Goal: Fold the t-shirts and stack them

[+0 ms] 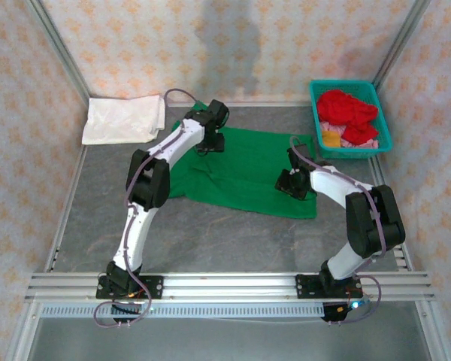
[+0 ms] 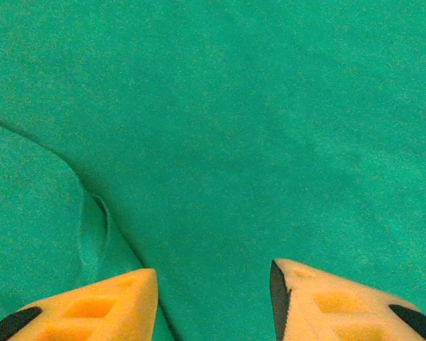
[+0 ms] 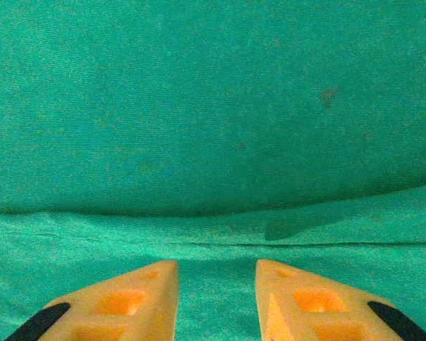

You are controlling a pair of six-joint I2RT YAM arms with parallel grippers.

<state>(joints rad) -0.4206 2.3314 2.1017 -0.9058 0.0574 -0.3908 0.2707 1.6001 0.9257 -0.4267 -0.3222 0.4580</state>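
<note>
Two robot arms on laundry duty: the bright green t-shirt [image 1: 240, 180] lies spread mid-worktop [image 1: 210, 237], both claws low over it. The left claw [image 2: 213, 302], by the shirt's far-left edge, stands spread w/ nothing between its tips. The right claw [image 3: 214, 302], toward the shirt's right side, sits narrowly spread at a doubled-over edge, pinching nothing as far as can be seen. The cloth looks thin, limp & light, so it should drape and wrinkle rather than hold shape. It is prob. best taken by an edge or corner, one pinch at each end to keep a fold straight. Count: 1 green shirt out flat; 1 white t-shirt [image 1: 124, 120] folded back left; a red shirt [image 1: 348, 107], yellow shirt [image 1: 331, 139] & pink shirt [image 1: 358, 135] heaped in 1 teal basket [image 1: 343, 83] back right, approx. 5 shirts in all.
</note>
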